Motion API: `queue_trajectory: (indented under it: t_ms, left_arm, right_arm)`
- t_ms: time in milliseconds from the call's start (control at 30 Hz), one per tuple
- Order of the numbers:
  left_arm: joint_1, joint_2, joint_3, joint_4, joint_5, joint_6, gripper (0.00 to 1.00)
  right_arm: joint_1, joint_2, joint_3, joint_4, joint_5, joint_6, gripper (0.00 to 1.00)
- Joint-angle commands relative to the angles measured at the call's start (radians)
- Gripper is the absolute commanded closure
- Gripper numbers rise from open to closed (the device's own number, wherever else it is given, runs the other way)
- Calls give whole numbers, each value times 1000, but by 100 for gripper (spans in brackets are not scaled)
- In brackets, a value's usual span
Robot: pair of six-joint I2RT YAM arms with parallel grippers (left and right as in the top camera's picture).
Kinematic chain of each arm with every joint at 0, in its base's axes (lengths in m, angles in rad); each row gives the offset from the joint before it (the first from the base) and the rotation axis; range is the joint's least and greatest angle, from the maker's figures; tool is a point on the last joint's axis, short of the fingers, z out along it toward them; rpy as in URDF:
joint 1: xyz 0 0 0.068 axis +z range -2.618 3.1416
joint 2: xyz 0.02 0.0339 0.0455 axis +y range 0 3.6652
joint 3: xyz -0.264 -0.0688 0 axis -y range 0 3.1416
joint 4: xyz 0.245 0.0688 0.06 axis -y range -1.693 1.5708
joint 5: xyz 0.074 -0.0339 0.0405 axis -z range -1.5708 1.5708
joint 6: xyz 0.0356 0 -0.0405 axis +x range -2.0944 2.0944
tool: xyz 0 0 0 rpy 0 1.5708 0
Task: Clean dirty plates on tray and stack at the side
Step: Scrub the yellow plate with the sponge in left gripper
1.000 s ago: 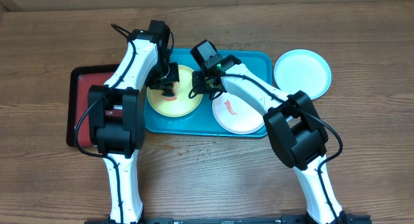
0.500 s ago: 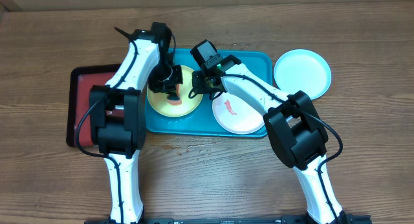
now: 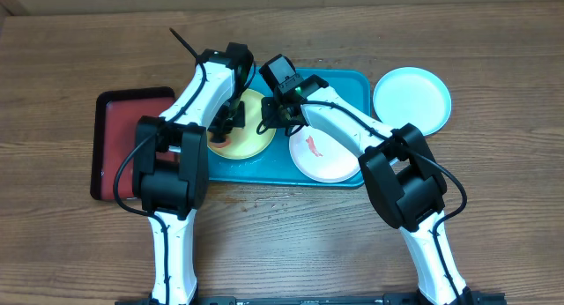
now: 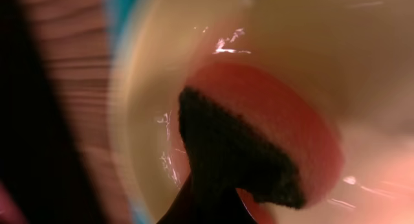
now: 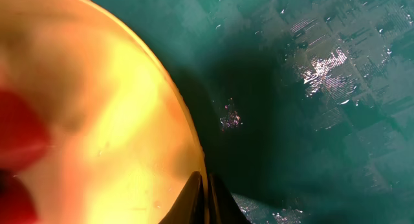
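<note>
1. Your left gripper [image 3: 231,120] is closed on a sponge [image 4: 259,140], orange with a dark rough face. It presses the sponge onto the yellow plate [image 3: 249,139] at the left end of the blue tray [image 3: 344,85].
2. Your right gripper [image 3: 269,120] is closed too. In the right wrist view its tips [image 5: 206,191] meet at the yellow plate's right rim, so it looks pinched on that rim to steady the plate.
3. Done so far, as I judge it: one plate. The light blue plate [image 3: 411,97] lies on the desk [image 3: 282,234] just past the tray's right edge and shows no smear.
4. In hand: the yellow plate. The arm and sponge hide most of it, so you cannot tell how clean it is.
5. Left to do: the white plate [image 3: 324,155] sits at the tray's front edge, right of the yellow one, with a red smear [image 3: 310,145] on it. No stack exists yet, since the blue plate lies alone.
6. Count: three plates (yellow, white, light blue), one sponge, two grippers and two trays, the blue one and a dark red tray [image 3: 115,146] beside its left end.
</note>
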Motion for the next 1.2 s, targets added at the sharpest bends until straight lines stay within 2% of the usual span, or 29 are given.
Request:
queue_trajectory:
  t_ms: [0,167,233,433,500,567,633,800,933,1033,1167]
  left_arm:
    - [41,22,-29,-9,-218,-21,96]
    - [48,22,-12,23,-212,-21,96]
    - [48,22,2,52,-159,-21,96]
    - [49,22,12,220,402,12,96]
    - [49,22,12,278,549,12,96]
    - [46,22,12,324,656,13,96]
    - [44,22,12,344,704,15,96]
    - [43,22,12,316,743,107,96]
    - [44,22,12,225,727,194,96]
    - [46,22,12,151,597,192,96]
    - [46,22,12,53,333,171,96]
  right_arm:
    - [-6,-19,-17,-6,31,5,96]
    - [-6,-19,-17,-6,31,5,96]
    - [-6,-19,-17,-3,31,5,96]
    - [-6,-19,-17,3,31,5,96]
    - [-6,-19,-17,2,31,5,96]
    - [-6,-19,-17,1,31,5,96]
    - [-6,-19,-17,0,31,3,96]
    - [-6,-19,-17,-4,32,1,96]
    - [-6,-19,-17,-3,35,1,96]
    - [-6,-19,-17,-3,35,1,96]
    - [-6,-19,-17,-4,35,1,96]
